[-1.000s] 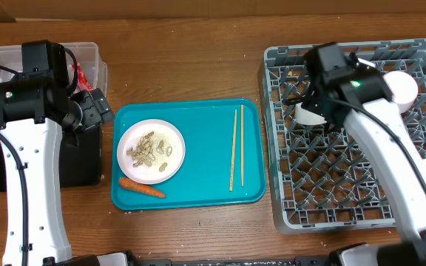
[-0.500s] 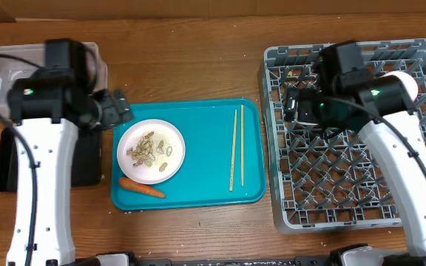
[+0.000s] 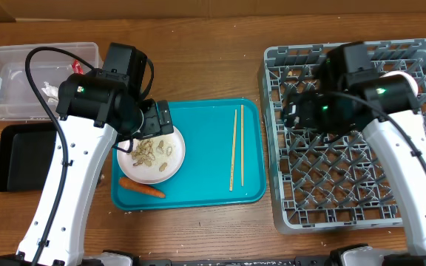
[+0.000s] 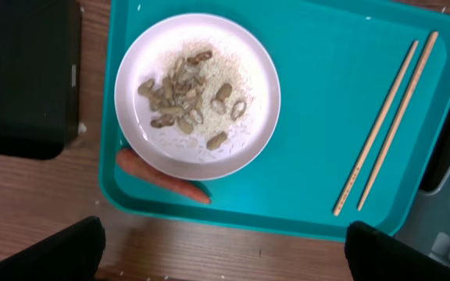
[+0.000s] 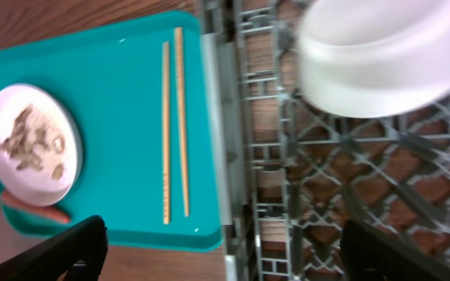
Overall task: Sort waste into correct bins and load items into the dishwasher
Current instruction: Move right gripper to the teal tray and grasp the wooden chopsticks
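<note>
A white plate (image 3: 174,164) (image 4: 274,101) with peanut shells (image 4: 180,97) and rice (image 4: 209,148) sits on the teal tray (image 3: 205,170). A carrot (image 3: 142,188) (image 4: 158,176) lies below it and the chopsticks (image 3: 237,148) (image 5: 174,125) lie to its right. My left gripper (image 3: 152,122) (image 4: 225,254) hangs open above the plate's far edge, holding nothing. My right gripper (image 3: 294,111) (image 5: 225,254) is open over the left side of the grey dish rack (image 3: 272,162), where a white bowl (image 5: 377,55) rests among the pegs.
The clear tub (image 3: 6,63) at the far left holds a red wrapper (image 3: 78,69) and pale scraps. The flat black tray (image 3: 21,155) lies in front of it. A white cup (image 3: 405,83) stands at the rack's right.
My left arm has swung right, from over the tub and black tray to above the plate. The right arm has shifted slightly over the rack's left part. Both grippers stay open.
</note>
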Robot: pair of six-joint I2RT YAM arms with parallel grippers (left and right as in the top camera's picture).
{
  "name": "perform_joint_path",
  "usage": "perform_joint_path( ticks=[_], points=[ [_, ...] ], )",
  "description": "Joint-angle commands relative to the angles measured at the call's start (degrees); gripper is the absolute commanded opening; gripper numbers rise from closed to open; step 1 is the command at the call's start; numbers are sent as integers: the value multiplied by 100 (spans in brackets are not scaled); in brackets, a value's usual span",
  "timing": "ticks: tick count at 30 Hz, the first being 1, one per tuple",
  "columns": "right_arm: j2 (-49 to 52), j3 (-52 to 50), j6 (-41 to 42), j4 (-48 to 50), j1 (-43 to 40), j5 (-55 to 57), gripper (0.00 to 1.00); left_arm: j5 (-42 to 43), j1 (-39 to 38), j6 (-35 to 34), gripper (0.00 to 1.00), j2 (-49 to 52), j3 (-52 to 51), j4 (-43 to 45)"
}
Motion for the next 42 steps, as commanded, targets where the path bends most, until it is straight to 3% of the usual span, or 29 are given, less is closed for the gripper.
perform_joint_path(
  ticks=[1, 6, 11, 19, 30, 37, 42],
  points=[
    [177, 109, -125, 70, 551, -142, 95, -35, 24, -289, 100, 31, 37, -81],
    [693, 107, 155, 247, 1298, -74, 94, -157, 282, -286, 100, 31, 37, -76],
    [1397, 107, 374, 599, 1836, -76, 90, -90, 1123, -164, 100, 31, 37, -234],
    [2494, 107, 1176, 1145, 2332, 2, 65, 160, 2374, 219, 100, 31, 37, 42],
    [3335, 103, 1453, 1189, 2385, -162, 54, 157, 2433, 326, 100, 92, 35, 566],
    [3388, -50, 1906, 1250, 2400, 116, 47, 157, 2433, 490, 100, 173, 35, 702],
    [3390, -254, 2026, 1377, 2400, 184, 46, 157, 2433, 562, 100, 243, 35, 761]
  ],
)
